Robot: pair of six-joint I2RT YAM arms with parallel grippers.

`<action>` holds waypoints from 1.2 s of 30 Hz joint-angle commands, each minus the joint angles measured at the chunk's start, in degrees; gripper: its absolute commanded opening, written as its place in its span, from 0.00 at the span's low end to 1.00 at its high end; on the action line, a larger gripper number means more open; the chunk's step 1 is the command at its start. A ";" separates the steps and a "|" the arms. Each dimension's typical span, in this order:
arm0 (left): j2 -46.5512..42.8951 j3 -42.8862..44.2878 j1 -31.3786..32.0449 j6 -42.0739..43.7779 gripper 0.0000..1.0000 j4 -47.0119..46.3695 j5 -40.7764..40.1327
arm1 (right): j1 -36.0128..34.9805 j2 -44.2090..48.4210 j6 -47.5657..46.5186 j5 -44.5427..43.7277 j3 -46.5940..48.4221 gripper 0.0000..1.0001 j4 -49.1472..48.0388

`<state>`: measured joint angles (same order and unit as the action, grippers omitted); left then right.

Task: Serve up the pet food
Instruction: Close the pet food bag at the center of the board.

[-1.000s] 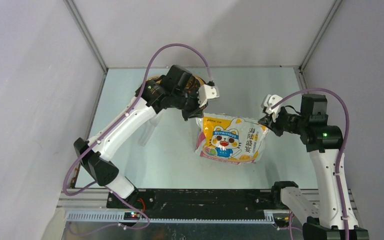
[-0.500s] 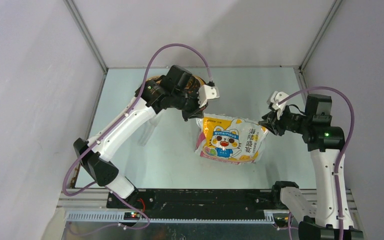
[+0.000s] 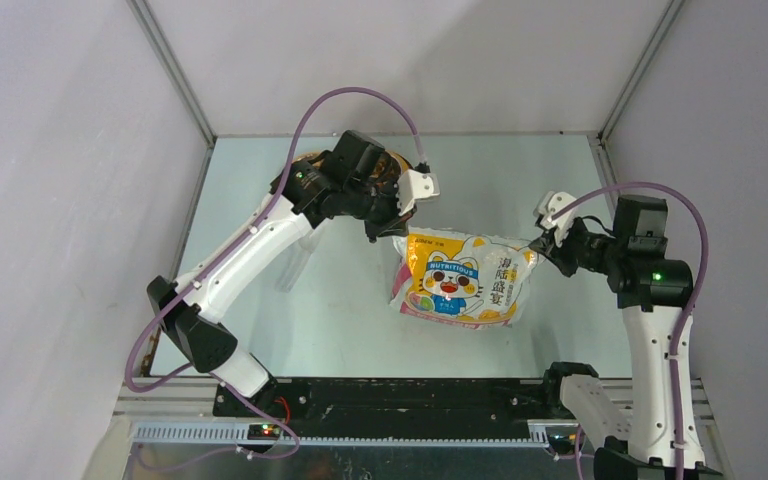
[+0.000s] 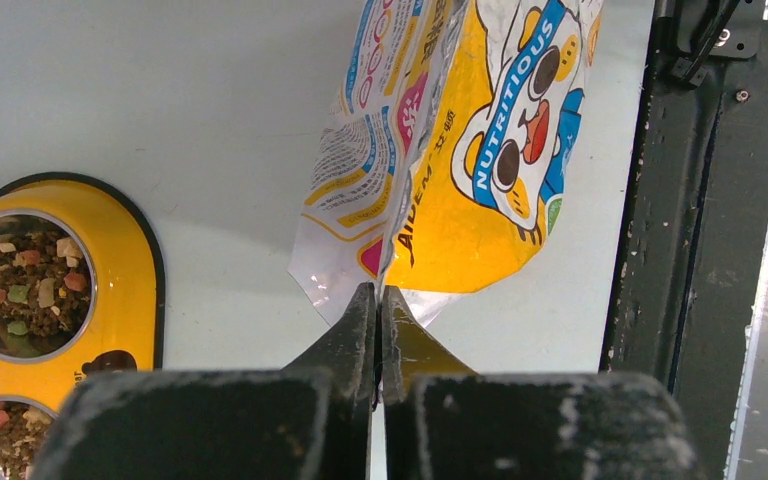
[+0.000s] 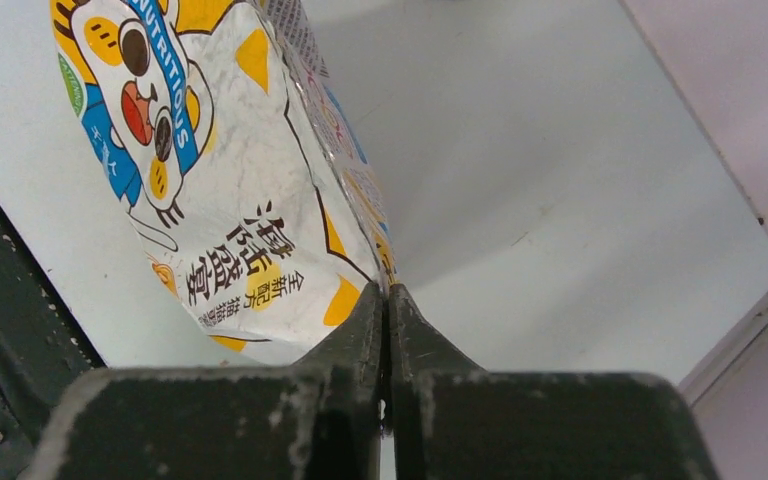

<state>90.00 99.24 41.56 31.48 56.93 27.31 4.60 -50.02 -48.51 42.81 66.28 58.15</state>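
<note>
all of the work sits on one pale table (image 3: 260, 310), with my two arms reaching in from the near edge. biggest thing over it is the glossy cat-print bag (image 3: 460, 280), near the middle and slung between the arms by the two corners of its far edge; i cannot tell whether its bottom rests on the table or hangs just off it. next down is the yellow double-bowl feeder (image 4: 130, 290), off to the bag's side and apart from it, mostly hidden under the left arm in the overhead view. the left gripper (image 4: 379, 295) is pressed together on one corner of the bag, and the right gripper (image 5: 387, 295) pinches the opposite corner the same way. smallest of all is the pet food (image 4: 25, 285): mixed brown, reddish and pale kibble lies in the one bowl i can see nearly whole, and more shows in the second bowl at the frame's edge.

my read: the serving itself looks done, since both bowls hold food and the bag is neither over the feeder nor tipped toward it. what seems left is tidying: setting the bag down, letting go of both corners, pulling the arms clear. i can't see whether the bag's mouth is open, so i'd lower it gently.
</note>
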 commanded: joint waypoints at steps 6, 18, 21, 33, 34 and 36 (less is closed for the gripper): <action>-2.56 2.54 0.18 -0.12 0.00 -0.61 0.36 | 3.63 -0.71 4.30 8.84 3.23 0.00 -1.89; -2.99 2.44 0.30 -0.52 0.00 -0.92 0.40 | -1.44 -0.90 5.81 6.76 3.60 0.55 -5.15; -2.95 2.45 0.45 -0.55 0.00 -0.91 0.40 | -5.11 -1.84 6.28 4.12 3.48 0.56 -5.54; -3.20 2.54 0.65 -0.84 0.00 -1.00 0.46 | -10.33 -4.35 9.60 0.19 1.47 0.29 -10.26; -3.23 2.54 0.64 -0.86 0.00 -1.02 0.46 | -10.49 -4.45 9.50 0.22 1.48 0.20 -10.01; -3.23 2.59 0.67 -0.84 0.00 -1.03 0.44 | -10.56 -4.67 9.28 0.40 1.48 0.09 -9.69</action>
<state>89.78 99.24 41.95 31.40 57.12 27.16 -5.50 -54.19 -39.59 44.10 67.64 50.39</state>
